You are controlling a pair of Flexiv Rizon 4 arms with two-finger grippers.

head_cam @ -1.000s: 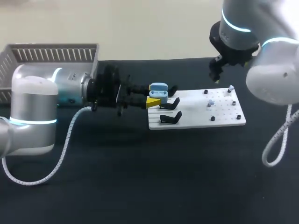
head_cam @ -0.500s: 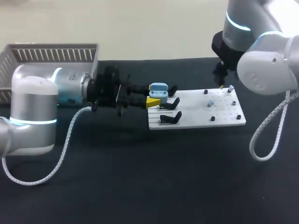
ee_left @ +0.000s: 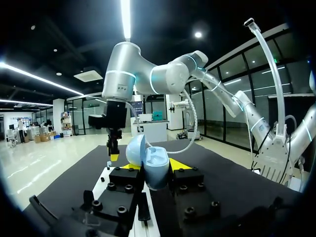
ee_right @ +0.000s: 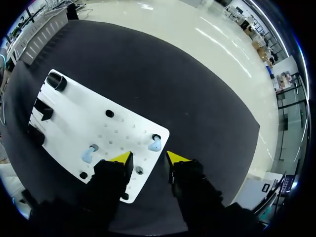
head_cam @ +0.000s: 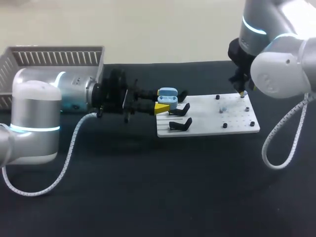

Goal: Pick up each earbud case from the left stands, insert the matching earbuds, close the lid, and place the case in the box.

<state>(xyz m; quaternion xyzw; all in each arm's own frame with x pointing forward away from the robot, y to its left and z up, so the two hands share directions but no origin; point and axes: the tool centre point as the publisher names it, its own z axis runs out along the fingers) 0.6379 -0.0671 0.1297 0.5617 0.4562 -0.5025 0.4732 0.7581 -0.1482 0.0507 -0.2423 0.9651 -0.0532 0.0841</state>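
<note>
Two earbuds are sitting on the white board [ee_right: 74, 118]: the corner earbud [ee_right: 154, 143] at its far right corner, the second earbud [ee_right: 88, 154] nearer its middle. The right gripper [ee_right: 149, 159] is hovering just above the corner earbud, jaws standing partly apart and gripping nothing. The left gripper [ee_left: 154, 168] is clamping the open blue earbud case [ee_left: 153, 159] over the board's far left corner, beside the black stands [head_cam: 180, 124].

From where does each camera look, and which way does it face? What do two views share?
Head view: above and behind, facing down on the table; shows left gripper, holding the earbud case, and right gripper.
Left wrist view: on the left wrist, facing the right gripper; shows its gripper shut on the open case.
Right wrist view: on the right wrist, facing down on the white board; shows its open gripper.
Head and right wrist views share the board.
</note>
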